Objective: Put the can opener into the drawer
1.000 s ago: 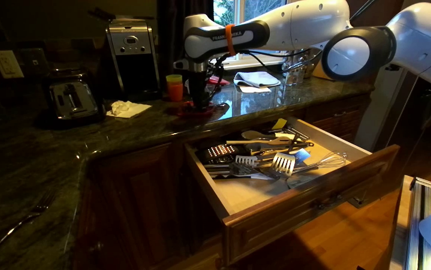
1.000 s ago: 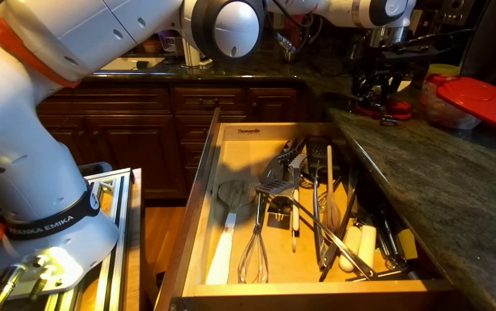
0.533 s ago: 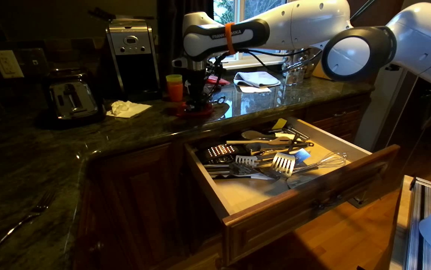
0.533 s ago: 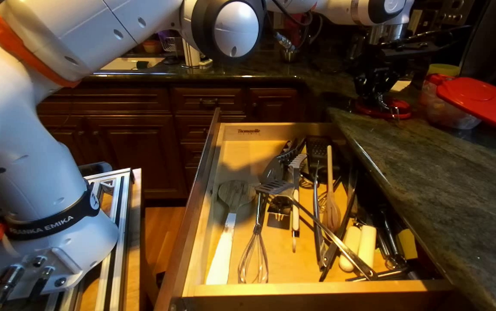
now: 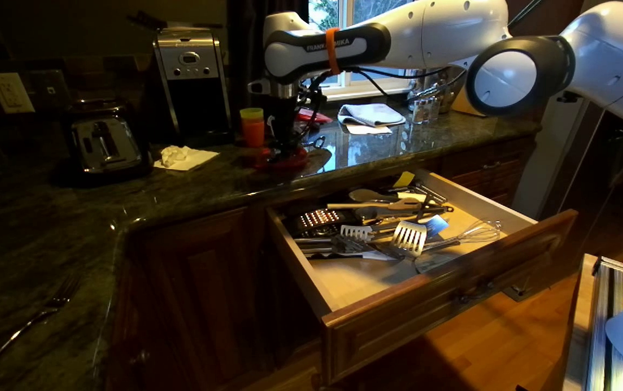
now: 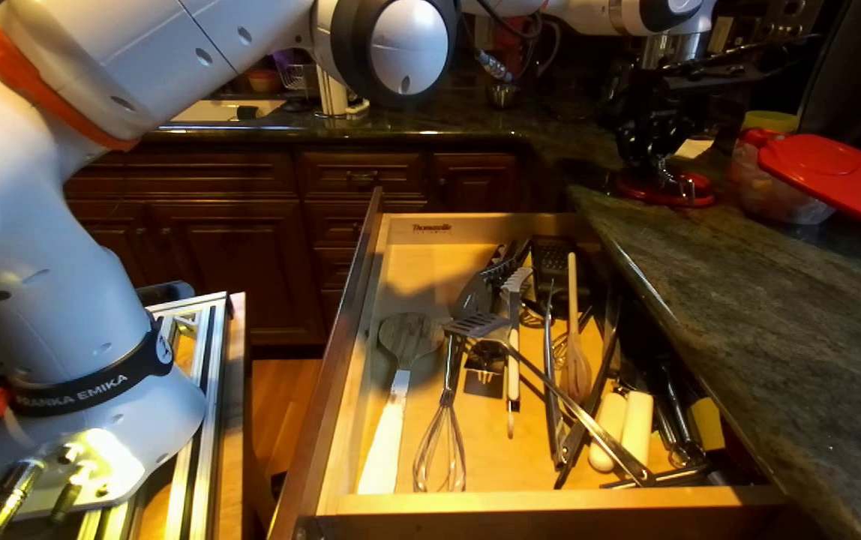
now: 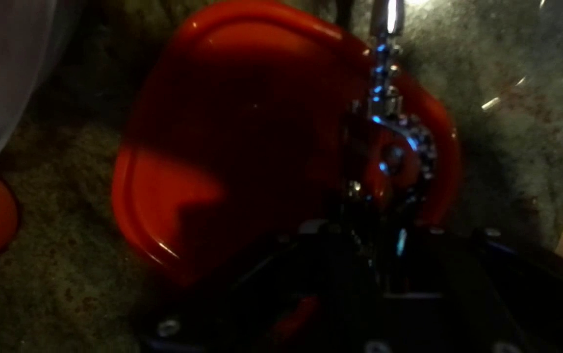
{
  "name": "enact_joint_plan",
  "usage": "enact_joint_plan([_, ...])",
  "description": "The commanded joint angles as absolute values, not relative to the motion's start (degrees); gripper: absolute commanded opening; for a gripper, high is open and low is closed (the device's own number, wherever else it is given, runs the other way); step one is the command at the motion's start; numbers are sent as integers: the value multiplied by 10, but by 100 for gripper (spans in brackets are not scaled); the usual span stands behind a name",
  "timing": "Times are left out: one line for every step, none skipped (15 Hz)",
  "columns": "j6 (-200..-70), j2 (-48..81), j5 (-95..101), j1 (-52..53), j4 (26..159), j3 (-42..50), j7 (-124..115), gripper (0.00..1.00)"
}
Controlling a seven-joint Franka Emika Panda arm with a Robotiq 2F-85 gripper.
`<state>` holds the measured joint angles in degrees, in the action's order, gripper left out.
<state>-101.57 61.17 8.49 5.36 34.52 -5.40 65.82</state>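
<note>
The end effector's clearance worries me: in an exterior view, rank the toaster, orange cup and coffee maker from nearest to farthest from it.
1. Orange cup: just left of the end effector in the picture.
2. Coffee maker: left of the cup.
3. Toaster: farthest left of the three.

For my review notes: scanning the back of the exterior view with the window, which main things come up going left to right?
Wall outlet, toaster, coffee maker, orange cup, gripper above the counter, folded cloth.
</note>
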Motion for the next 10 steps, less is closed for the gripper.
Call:
enact_joint_plan([-976,585,89,52,359,-53,678,4])
enact_joint_plan([-971,579,88,49,365,-57,693,4])
enact_joint_plan([-965,573,87,46,373,-58,704,4])
enact_joint_plan([-960,567,86,43,379,-59,713,4])
enact_joint_plan([-957,561,83,39,388,-61,724,4])
enact_joint_plan([-954,554,83,35,399,-61,731,4])
enact_joint_plan([-953,547,82,31,412,-62,741,4])
enact_joint_plan([-957,536,81,27,432,-63,750,4])
enact_joint_plan([-967,526,80,23,454,-65,758,4])
enact_joint_plan([-979,514,80,18,479,-66,765,4])
